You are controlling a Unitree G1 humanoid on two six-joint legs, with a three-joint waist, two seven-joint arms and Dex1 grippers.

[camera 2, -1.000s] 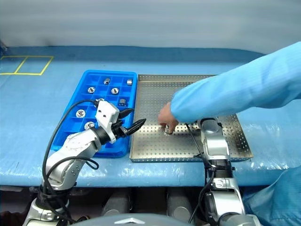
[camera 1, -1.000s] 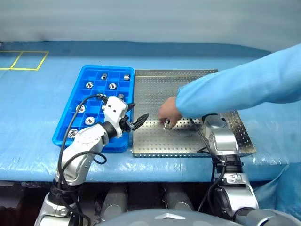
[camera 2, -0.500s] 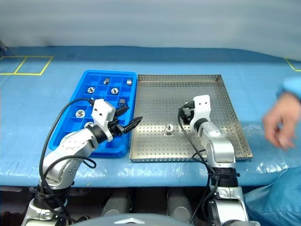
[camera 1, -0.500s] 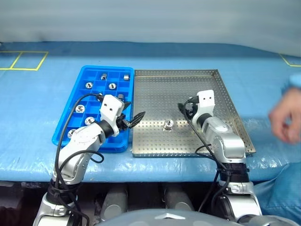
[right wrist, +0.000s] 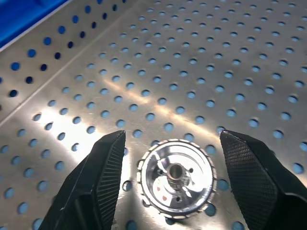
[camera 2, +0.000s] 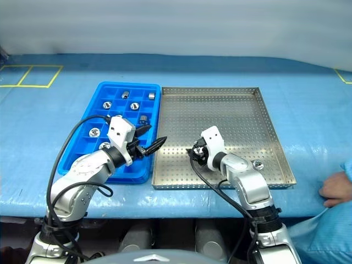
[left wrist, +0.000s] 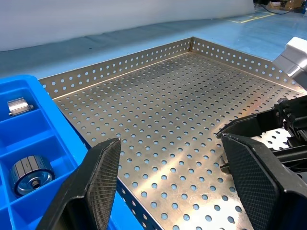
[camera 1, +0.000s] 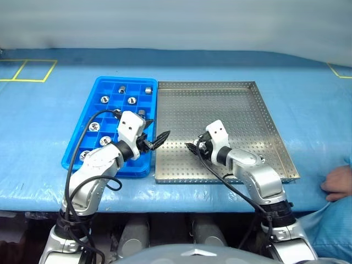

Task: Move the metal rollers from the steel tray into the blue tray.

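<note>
The steel tray (camera 1: 220,104) lies to the right of the blue tray (camera 1: 126,79). One metal roller (right wrist: 175,177) stands on the perforated floor near the tray's front left. My right gripper (camera 1: 191,147) is low over it and open. Its fingers (right wrist: 108,163) flank the roller without touching it. Several rollers (camera 1: 104,99) sit in the blue tray's compartments. My left gripper (camera 1: 159,133) hovers open and empty over the seam between the two trays. Another small shiny piece (camera 2: 257,164) lies on the tray floor beside my right forearm.
Both trays rest on a blue-covered table. A person's hand (camera 1: 335,184) rests at the table's front right edge, beyond the steel tray. Yellow tape lines (camera 1: 33,70) mark the far left of the table.
The person's arm has drawn back from the steel tray to the right edge. My right gripper swung left and toward me, to the roller. The left arm stayed still.
</note>
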